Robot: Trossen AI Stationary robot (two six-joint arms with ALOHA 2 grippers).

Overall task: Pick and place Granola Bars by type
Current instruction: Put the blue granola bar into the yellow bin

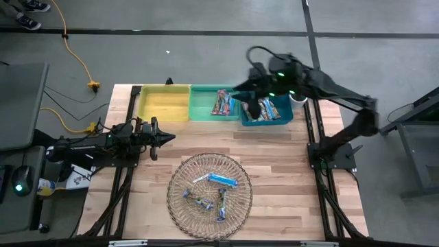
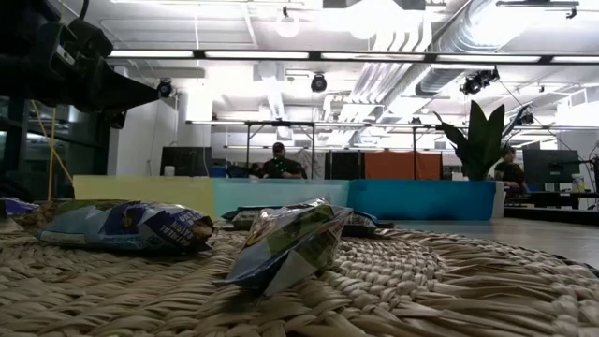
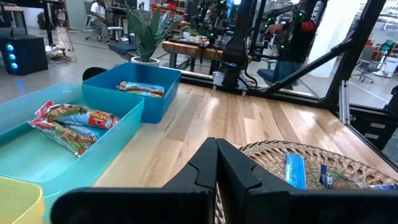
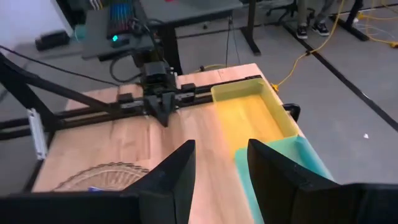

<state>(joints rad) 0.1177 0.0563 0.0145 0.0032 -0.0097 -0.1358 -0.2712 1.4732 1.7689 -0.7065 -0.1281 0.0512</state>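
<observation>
Several granola bars lie in the round woven basket [image 1: 209, 191], among them a light blue one [image 1: 223, 180]; the low view shows two close up [image 2: 117, 225] [image 2: 290, 245]. Red-wrapped bars [image 1: 223, 103] lie in the green bin [image 1: 204, 110]. Tan and blue bars [image 1: 267, 108] lie in the blue bin [image 1: 285, 118]. My right gripper [image 4: 221, 162] hangs high over the green bin's edge next to the blue bin [image 1: 248, 108], open, with nothing between its fingers. My left gripper [image 3: 216, 149] waits shut at the table's left [image 1: 167, 137], holding nothing.
A yellow bin [image 1: 164, 103] stands at the far left of the bin row, with nothing in it. Bare wood lies between the bins and the basket. Black frame rails run along the table's left and right sides. A potted plant [image 3: 146, 31] stands beyond the blue bin.
</observation>
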